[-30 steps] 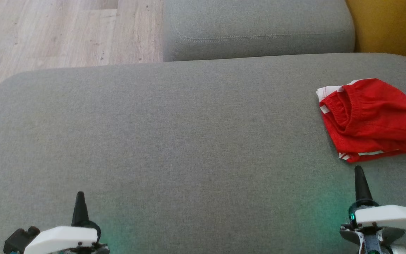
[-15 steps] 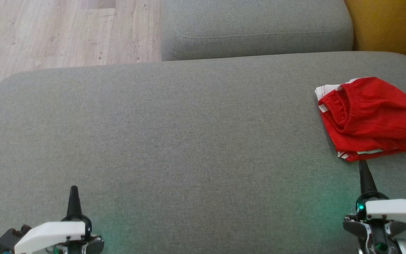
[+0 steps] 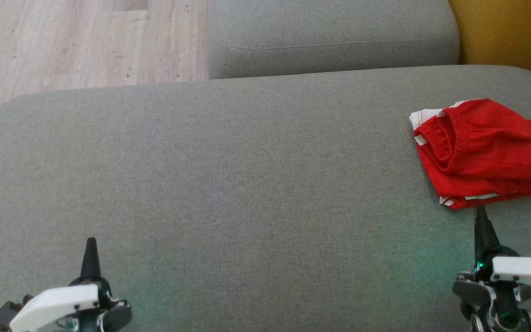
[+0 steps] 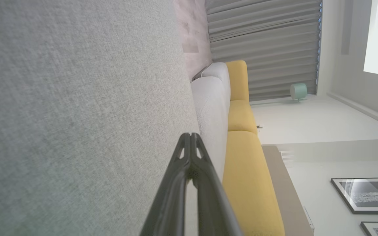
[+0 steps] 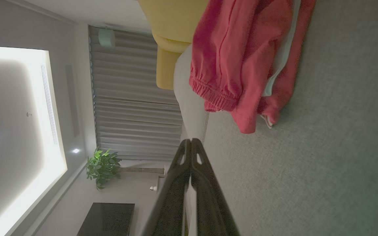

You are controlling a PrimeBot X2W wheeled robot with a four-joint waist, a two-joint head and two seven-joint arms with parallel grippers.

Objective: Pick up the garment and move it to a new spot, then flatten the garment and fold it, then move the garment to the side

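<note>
Garment (image 3: 482,157): red shorts with white trim and an elastic waistband, lying bunched and loosely folded on the grey seat cushion (image 3: 247,184), at 3 o'clock in the head view, near the cushion's right edge. The right wrist view shows the same garment (image 5: 241,65) resting on the fabric, not lifted.

Right gripper (image 3: 480,211): at 5 o'clock, jaws pressed together, empty, tip just beside the garment's near hem; contact cannot be confirmed. Its fingers (image 5: 180,170) meet at the tip.

Left gripper (image 3: 91,242): at 7 o'clock, jaws together, empty, well apart from the garment.

Surroundings: second grey cushion (image 3: 330,37) at 12 o'clock; wooden floor (image 3: 62,41) at 11 o'clock; yellow upholstery (image 3: 510,32) at 1 o'clock.
</note>
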